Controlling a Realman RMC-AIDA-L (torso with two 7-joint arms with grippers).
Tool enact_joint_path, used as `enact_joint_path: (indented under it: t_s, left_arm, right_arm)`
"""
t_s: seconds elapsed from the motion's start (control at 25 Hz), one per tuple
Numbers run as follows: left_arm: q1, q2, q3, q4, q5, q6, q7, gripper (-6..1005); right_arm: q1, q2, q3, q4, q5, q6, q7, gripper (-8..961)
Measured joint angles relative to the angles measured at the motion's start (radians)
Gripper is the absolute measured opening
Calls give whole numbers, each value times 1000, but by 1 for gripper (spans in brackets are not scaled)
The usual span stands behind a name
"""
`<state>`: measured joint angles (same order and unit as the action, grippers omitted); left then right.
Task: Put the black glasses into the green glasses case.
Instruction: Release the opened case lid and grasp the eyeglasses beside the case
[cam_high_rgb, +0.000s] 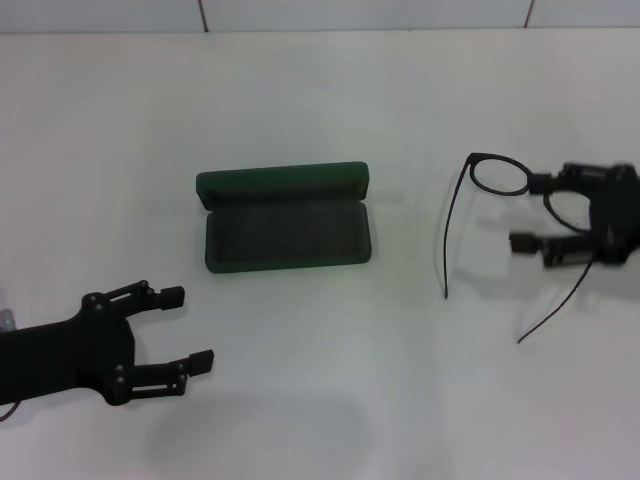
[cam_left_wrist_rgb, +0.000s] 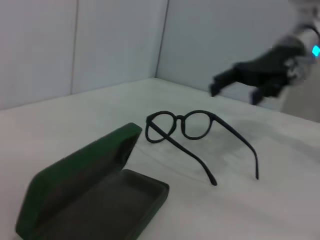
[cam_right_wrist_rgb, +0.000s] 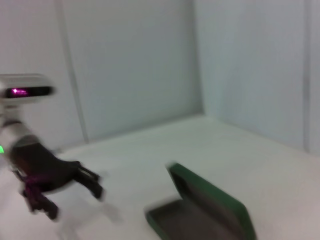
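The black glasses (cam_high_rgb: 498, 176) stand on the white table (cam_high_rgb: 320, 100), temple arms unfolded and reaching toward the robot. In the head view, one lens shows clear of the right claw (cam_high_rgb: 530, 215), while the other lens sits under or just behind that claw's body, so the frame lies right at the claw's tips on its inner side. One temple arm runs down the table just left of the claw; the other comes out from below the claw's body. The left wrist view shows the glasses (cam_left_wrist_rgb: 192, 132) resting on the table with both arms splayed, and the right claw (cam_left_wrist_rgb: 235, 82) hanging beyond and above them, apart from the frame. Two black fingers point toward the glasses with a gap between them, so the right claw looks parted and has hold of nothing (how close it is to the frame, I cannot tell from the head view).

The green case (cam_high_rgb: 286, 218) lies open, well to the left of the right claw, lid standing up at the back and the dark lining facing up. Nothing lies inside it.

The left claw (cam_high_rgb: 192, 327) rests low over the table, in front of the case and to its left, fingers spread wide and gripping nothing. The right wrist view shows it (cam_right_wrist_rgb: 90, 182) beyond the case (cam_right_wrist_rgb: 207, 210).
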<state>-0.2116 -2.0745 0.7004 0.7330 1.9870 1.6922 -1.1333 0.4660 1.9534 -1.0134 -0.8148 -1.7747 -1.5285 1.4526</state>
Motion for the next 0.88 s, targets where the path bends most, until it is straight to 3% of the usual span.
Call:
enact_joint_path:
  t_s: [0.2,0.36,0.48,0.68,0.88]
  left_arm:
    - [0,-2,4,-2,5,16,-2,883]
    - [-3,-2,7,-2,5,22,-4,883]
    - [-21,-2,7,-8,10,22,-5,882]
    - [-50,-5,9,-25,27,23,-5,882]
    - [-51,-6,8,-28,31,23,-5,881]
  right_arm:
    - [131,-35,1,-153,-271,1,378,859]
    - [247,-69,-3,-173,-448,-3,582,849]
    - [314,-80,-5,-164,-570,-2,662,841]
    - [389,-61,-8,-115,-727,20,688,828]
    - [459,-19,-25,-30,-812,118,679,814]
